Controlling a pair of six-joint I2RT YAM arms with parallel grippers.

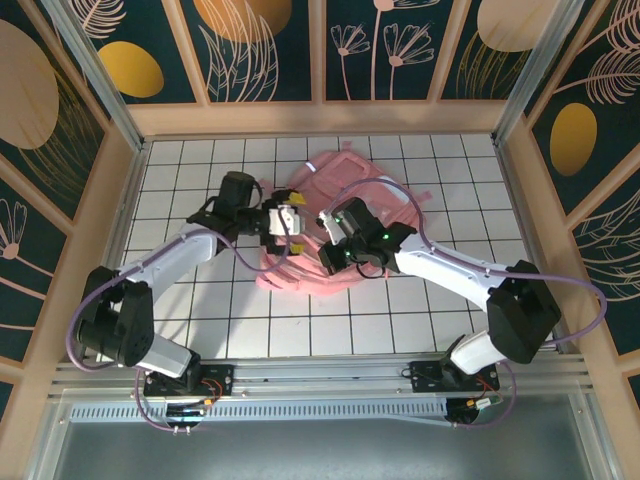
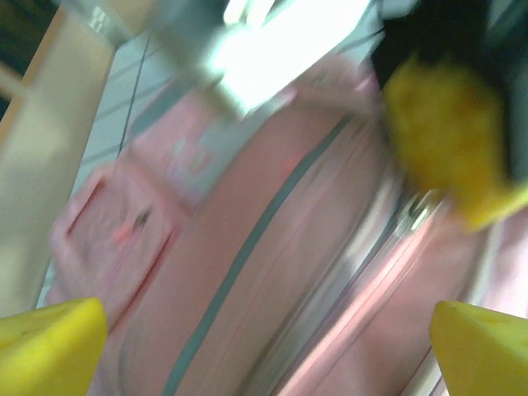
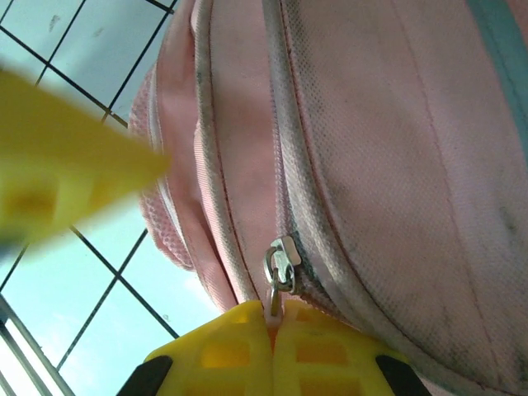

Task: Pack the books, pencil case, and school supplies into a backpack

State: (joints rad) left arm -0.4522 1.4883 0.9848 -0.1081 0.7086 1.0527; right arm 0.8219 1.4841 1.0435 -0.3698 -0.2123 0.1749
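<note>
The pink backpack (image 1: 372, 190) lies on the white gridded table (image 1: 200, 170), with both grippers over its left part. My right gripper (image 3: 272, 320) is shut on the metal zipper pull (image 3: 279, 268) of the backpack (image 3: 396, 148), its yellow fingertips pressed together around the tab. In the top view the right gripper (image 1: 333, 256) sits at the bag's near side. My left gripper (image 1: 290, 218) hovers open over the backpack (image 2: 247, 247), its yellow fingers (image 2: 49, 346) far apart with pink fabric below them. The book, pencil case and school supplies are hidden or out of view.
Wooden walls (image 1: 120, 190) enclose the table on three sides. A blurred yellow finger (image 3: 66, 181) of the left gripper hangs close beside the right one. Open gridded table (image 1: 450, 300) lies to the right and in front of the bag.
</note>
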